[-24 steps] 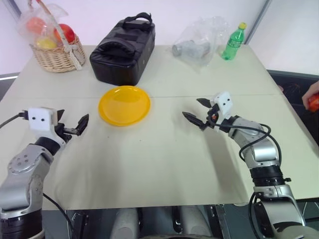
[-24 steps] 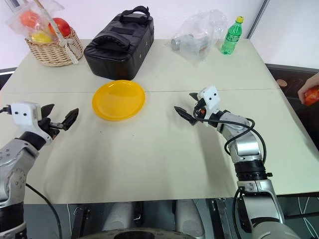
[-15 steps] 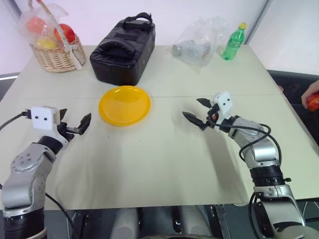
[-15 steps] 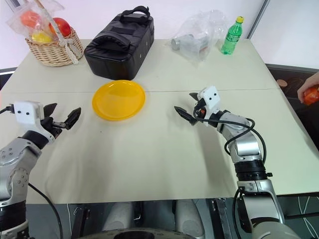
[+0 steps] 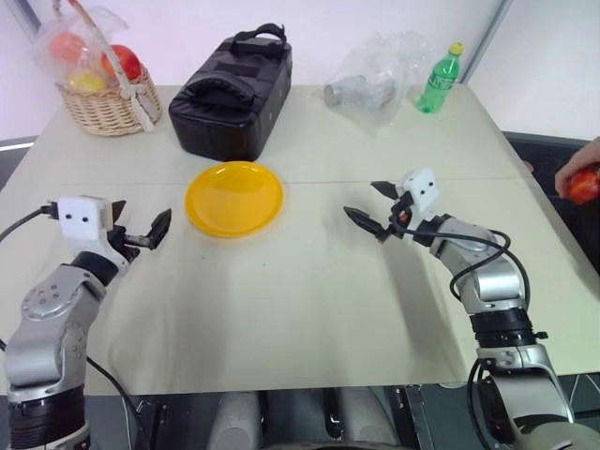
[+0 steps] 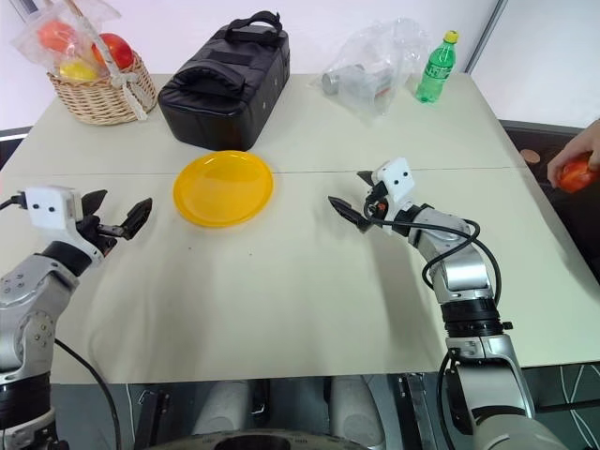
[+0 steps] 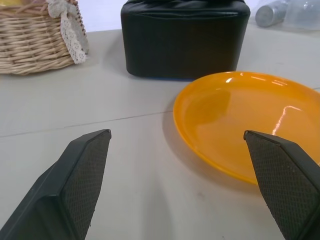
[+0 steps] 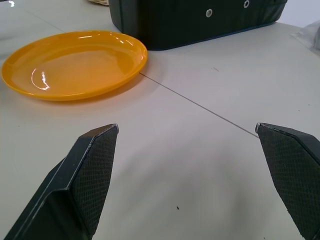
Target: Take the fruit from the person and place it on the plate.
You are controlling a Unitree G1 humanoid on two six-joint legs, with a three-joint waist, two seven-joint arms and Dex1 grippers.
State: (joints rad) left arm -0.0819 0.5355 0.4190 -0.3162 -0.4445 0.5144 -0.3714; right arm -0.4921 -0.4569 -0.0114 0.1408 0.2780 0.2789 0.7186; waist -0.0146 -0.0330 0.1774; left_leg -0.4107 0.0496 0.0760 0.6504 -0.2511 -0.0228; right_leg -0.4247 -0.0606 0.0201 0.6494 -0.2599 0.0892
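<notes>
We see the fruit in the person's hand, past the right edge of the surface. Our left fingers and right fingers are wide open, holding nothing. The plate sits between them, with the black bag right behind it.

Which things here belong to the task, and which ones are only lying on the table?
For the task: fruit in the person's hand; yellow plate; right gripper, open.

Just lying about: fruit basket; black bag; plastic bag; green bottle.
</notes>
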